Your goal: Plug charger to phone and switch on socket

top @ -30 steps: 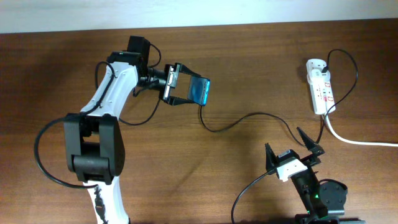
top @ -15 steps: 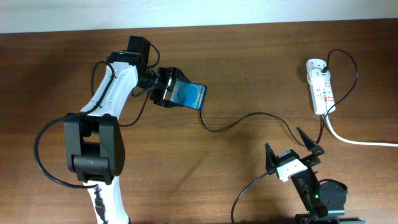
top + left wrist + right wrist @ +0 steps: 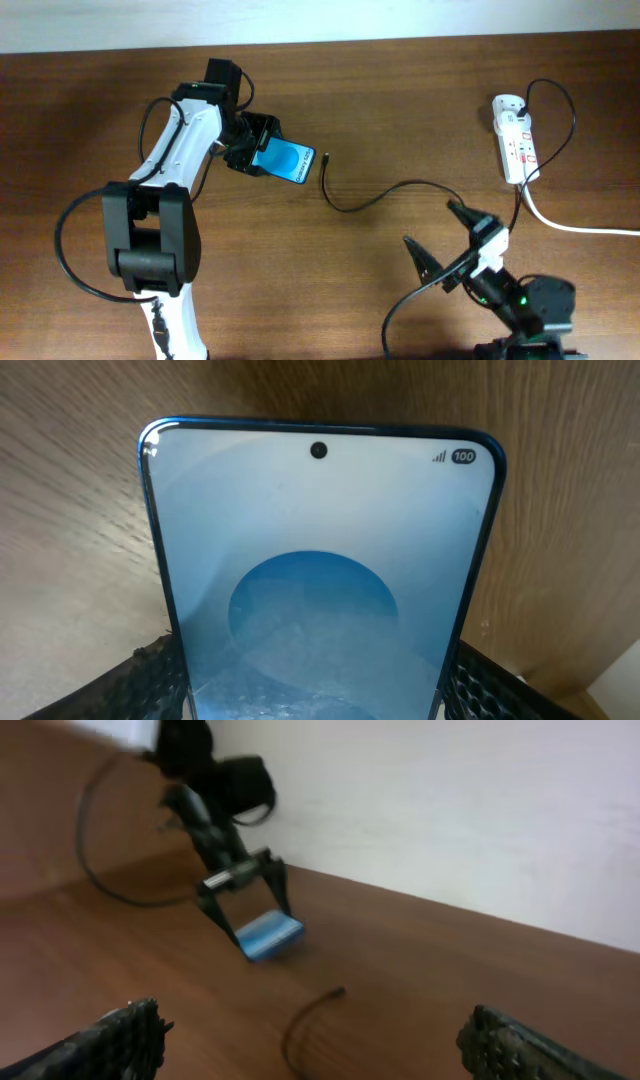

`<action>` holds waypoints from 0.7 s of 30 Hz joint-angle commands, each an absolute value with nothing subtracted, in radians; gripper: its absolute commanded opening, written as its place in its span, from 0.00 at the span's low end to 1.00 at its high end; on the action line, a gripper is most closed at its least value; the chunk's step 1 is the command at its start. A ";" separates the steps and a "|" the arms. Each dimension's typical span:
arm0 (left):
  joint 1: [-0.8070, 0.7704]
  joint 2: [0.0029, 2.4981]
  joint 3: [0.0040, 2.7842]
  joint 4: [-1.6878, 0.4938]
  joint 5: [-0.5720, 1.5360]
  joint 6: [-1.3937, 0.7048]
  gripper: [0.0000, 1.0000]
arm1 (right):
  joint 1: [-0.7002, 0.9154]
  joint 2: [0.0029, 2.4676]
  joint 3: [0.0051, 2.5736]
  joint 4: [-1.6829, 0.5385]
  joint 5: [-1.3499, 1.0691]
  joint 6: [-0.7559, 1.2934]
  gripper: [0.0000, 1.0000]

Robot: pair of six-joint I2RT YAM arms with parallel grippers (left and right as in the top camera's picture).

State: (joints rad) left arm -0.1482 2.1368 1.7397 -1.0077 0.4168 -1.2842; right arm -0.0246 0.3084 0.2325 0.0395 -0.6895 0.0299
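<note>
My left gripper is shut on the phone, whose blue screen faces up and fills the left wrist view. The charger is a thin black cable lying on the table. Its plug tip lies just right of the phone, apart from it, and the cable curves right toward the socket, a white power strip at the far right. My right gripper is open and empty near the front. In its wrist view the fingers frame the cable tip and the phone.
The power strip's thick white cord runs off the right edge. A black plug sits in the strip's far end. The left arm's own black cable loops at the left. A white wall borders the table's far edge.
The left gripper has turned the phone from edge-on to screen-up and drawn it left, away from the plug tip. The right arm has swung and tilted so its open gripper points toward the cable.
</note>
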 commanded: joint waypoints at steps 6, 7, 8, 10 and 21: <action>-0.143 2.141 1.764 -1.007 0.540 -1.294 0.00 | -0.028 1.030 0.807 0.043 -1.248 0.288 0.98; -0.143 2.141 1.764 -1.007 0.551 -1.294 0.00 | -0.028 1.115 0.848 0.043 -1.316 0.297 0.98; -0.143 2.141 1.764 -1.007 0.558 -1.294 0.00 | -0.028 1.158 0.860 0.046 -1.341 0.297 0.98; -0.143 2.141 1.764 -1.008 0.558 -1.294 0.00 | -0.020 1.290 0.864 0.122 -1.342 0.379 0.98; -0.172 2.141 1.764 -1.005 0.553 -1.295 0.00 | 0.195 1.512 0.941 -0.095 -0.572 0.748 0.88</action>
State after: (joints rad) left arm -0.1528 2.1372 1.7432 -1.0069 0.5274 -1.2846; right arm 0.1112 1.5097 0.8646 0.0185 -0.8513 0.7738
